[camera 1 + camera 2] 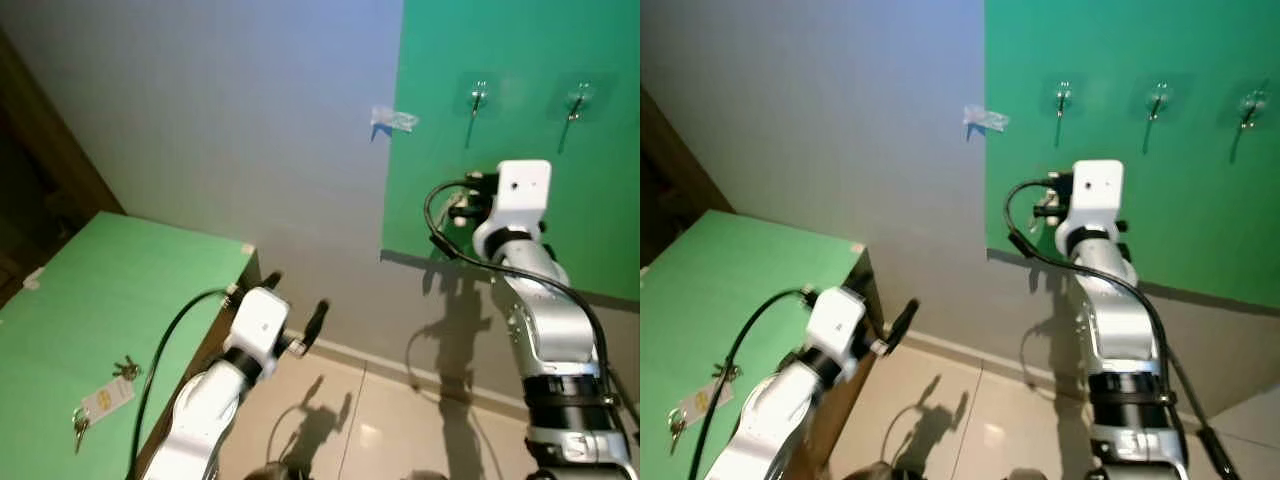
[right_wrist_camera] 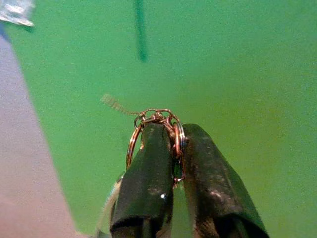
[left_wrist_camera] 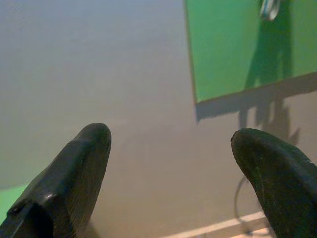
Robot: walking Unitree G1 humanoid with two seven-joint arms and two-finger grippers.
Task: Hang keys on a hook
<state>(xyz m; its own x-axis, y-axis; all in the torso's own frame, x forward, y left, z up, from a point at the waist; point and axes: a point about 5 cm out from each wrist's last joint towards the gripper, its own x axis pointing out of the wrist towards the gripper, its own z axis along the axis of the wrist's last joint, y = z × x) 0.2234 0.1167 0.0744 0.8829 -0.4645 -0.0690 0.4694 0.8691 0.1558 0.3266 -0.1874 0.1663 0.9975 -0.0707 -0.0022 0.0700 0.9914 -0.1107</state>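
My right gripper (image 2: 171, 135) is shut on a copper key ring (image 2: 154, 117), which is pinched between the fingertips close to the green wall panel (image 1: 520, 50). In the left eye view the right wrist (image 1: 522, 190) is raised just below the leftmost clear hook (image 1: 478, 100), with another hook (image 1: 577, 102) to its right. A second bunch of keys (image 1: 126, 369) with a white tag (image 1: 107, 398) lies on the green table (image 1: 110, 290). My left gripper (image 1: 296, 301) hangs open and holds nothing beside the table's corner.
A grey wall (image 1: 250, 120) runs left of the green panel, with a scrap of clear tape (image 1: 394, 119) at the panel's edge. Beige floor tiles (image 1: 380, 420) lie below. Dark wood (image 1: 40, 160) stands at the far left behind the table.
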